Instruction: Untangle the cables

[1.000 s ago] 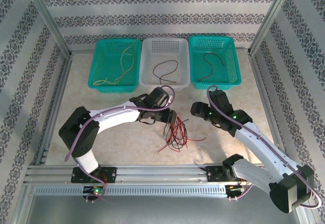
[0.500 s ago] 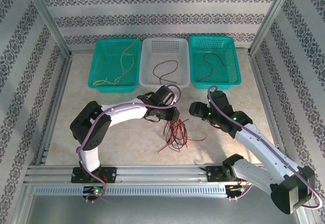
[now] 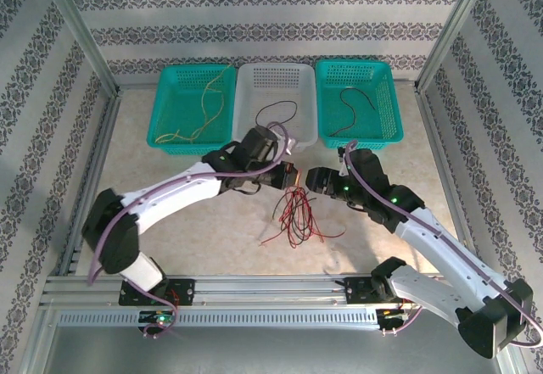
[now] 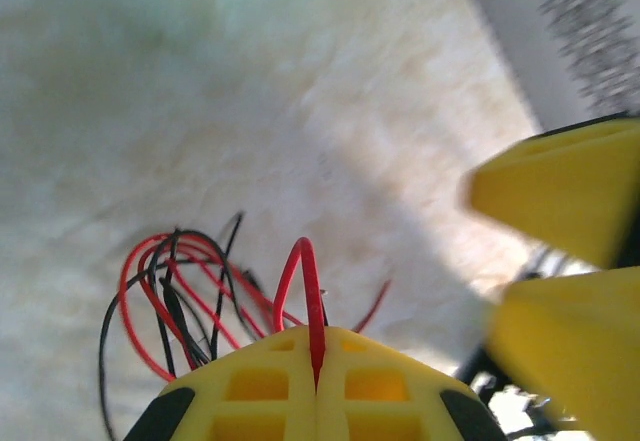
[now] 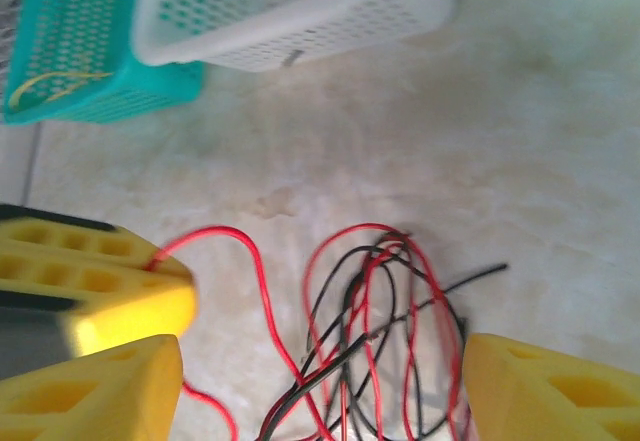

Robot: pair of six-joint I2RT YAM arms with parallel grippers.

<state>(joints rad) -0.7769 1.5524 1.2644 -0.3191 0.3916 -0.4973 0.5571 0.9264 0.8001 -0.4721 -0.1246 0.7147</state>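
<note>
left gripper [image 4: 318,373]: fingers [image 4: 250,386] are pressed together. a loop of red cable [image 4: 306,281] is pinched in the seam between them and arches up out of the tips. past the tips, the tangle of red and black cables [image 4: 175,291] is seen on the pale tabletop [image 4: 300,111]. off to one side of the tips, two blurred yellow fingers of the right gripper are seen close by.

right gripper [image 5: 320,391]: fingers [image 5: 90,386] are spread wide and nothing is clamped. the tangle is framed in the gap between them, down on the table. contact with either finger cannot be told. just beside one finger the closed yellow tips of the left gripper are seen, with the red cable curving out of them into the tangle.

from above, the two grippers are seen tip to tip, just apart, over the far end of the tangle, which trails from the fingertips toward the arm bases.

beyond the fingers three baskets are lined up:
- a teal basket [image 3: 158,132] holds a yellow cable [image 3: 208,107].
- a white basket [image 3: 246,73], nearest the left fingers, holds a black cable [image 3: 276,115].
- a second teal basket [image 3: 392,107] holds a dark cable [image 3: 352,107].
</note>
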